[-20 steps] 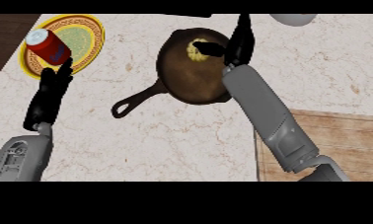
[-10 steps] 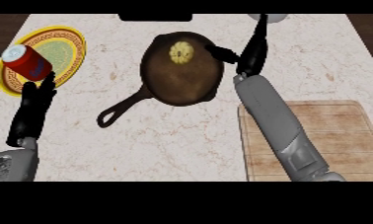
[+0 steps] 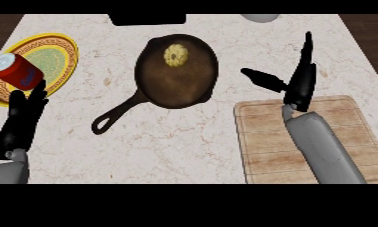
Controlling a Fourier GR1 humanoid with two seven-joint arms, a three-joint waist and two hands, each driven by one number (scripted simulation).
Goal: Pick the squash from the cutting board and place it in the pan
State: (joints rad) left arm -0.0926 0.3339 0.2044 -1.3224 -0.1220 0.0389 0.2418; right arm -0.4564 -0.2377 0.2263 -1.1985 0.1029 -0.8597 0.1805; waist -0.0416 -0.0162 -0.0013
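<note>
Left hand (image 3: 22, 121): fingers straight up, holding nothing, just below red can (image 3: 18, 70) on yellow-rimmed plate (image 3: 63, 51). Squash (image 3: 176, 55): inside cast-iron pan (image 3: 177, 78), left of right hand. Right hand (image 3: 299, 83): fingers spread, holding nothing, above cutting board (image 3: 266, 136) on counter (image 3: 184, 141).

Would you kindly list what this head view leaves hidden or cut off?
- Dark object at the counter's far edge: cut by the top band, identity unclear.
- Pale round object at the top edge, right of centre: only its lower rim shows.
- Red can on the yellow plate: label too small to read.
- Left robot hand: forearm cut by the frame's left edge.
</note>
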